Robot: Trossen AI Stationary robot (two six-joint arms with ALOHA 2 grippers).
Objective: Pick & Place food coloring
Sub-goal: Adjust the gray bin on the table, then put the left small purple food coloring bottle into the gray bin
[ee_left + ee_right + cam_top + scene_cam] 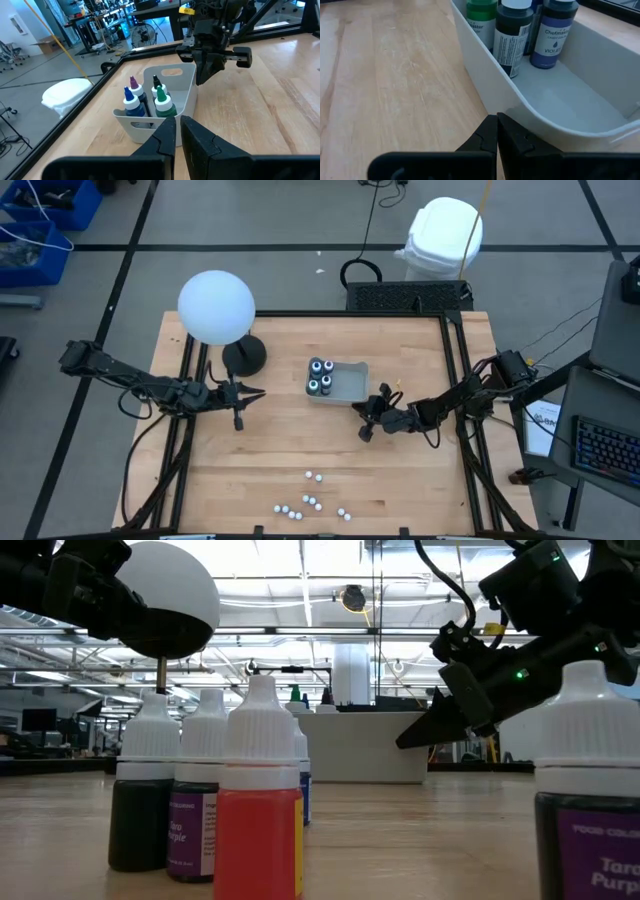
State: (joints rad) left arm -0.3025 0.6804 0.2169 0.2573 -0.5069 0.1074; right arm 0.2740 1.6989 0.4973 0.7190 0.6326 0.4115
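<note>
Here, right hand (365, 431) closed, empty.

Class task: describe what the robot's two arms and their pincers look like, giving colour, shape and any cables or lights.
Both arms are black and slender, built of jointed segments with black cables looping alongside. The left pincer and right pincer each end in two dark, tapering fingers. In the low view, small green lights glow on one arm's wrist housing.

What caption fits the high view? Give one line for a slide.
Four bottles sit at one end of the grey tray; the right hand, shut, hovers beside it, small vials scattered near the table edge.
</note>
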